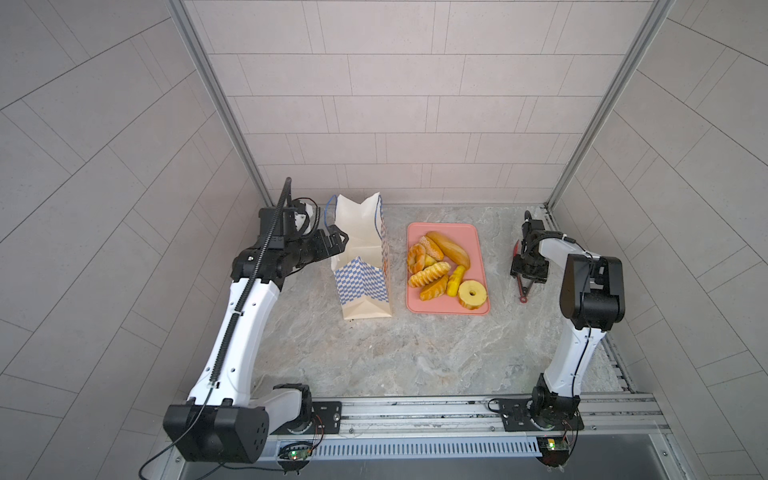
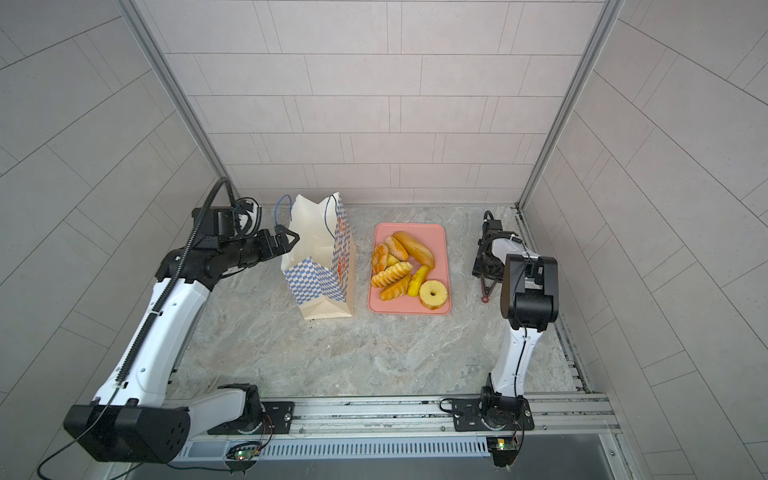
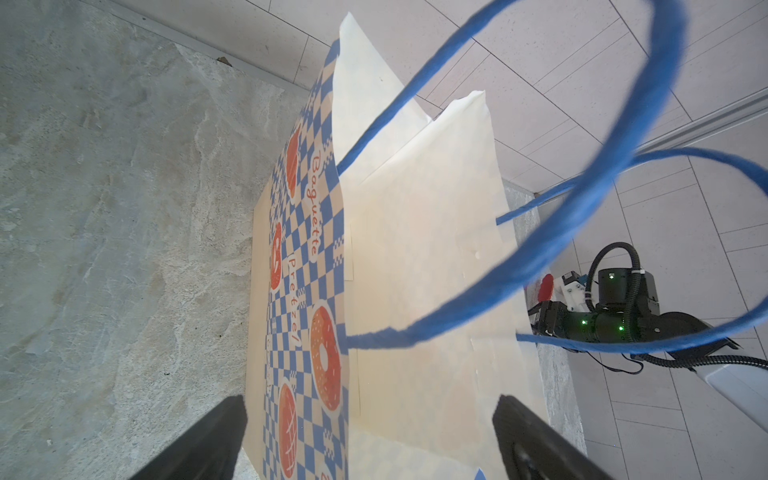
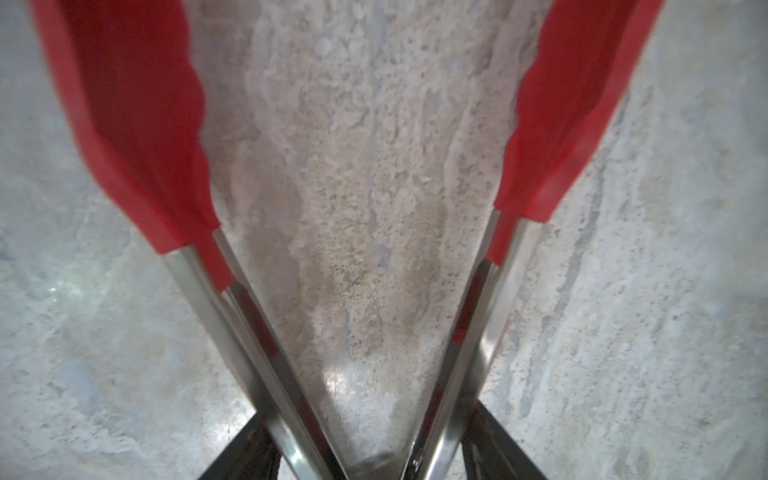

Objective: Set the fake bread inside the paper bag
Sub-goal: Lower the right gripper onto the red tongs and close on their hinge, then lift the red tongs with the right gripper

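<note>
- Left wrist view: the left gripper (image 3: pixel 370 399) stands wide open and empty at the rim of the paper bag (image 3: pixel 415 249). One of its fingers (image 3: pixel 208 436) sits outside the checkered wall and the other over the cream inside. I judge it is placed to catch that wall and keep the mouth spread.
- In both top views the bag stands upright on the desk (image 1: pixel 415 353) with its mouth facing up. The blue cord handles (image 3: pixel 498 286) loop out from the rim, and no bread shows inside.
- Just right of the bag lies a pink tray (image 1: pixel 415 307), and all the fake bread (image 1: pixel 440 266) is heaped on it, the pieces touching. None is in the bag, so the filling has not begun. With the tray this near the bag, each carry should be short.
- Farthest right, the right gripper (image 4: pixel 370 436) is down on the red tongs (image 4: pixel 137 137), which lie on the desk apart from the tray. Its fingers (image 4: pixel 245 457) press the outside of both steel arms, gripping the tool while its red tips are splayed. This is likely so that the tongs, not the fingers, lift the pastries.
</note>
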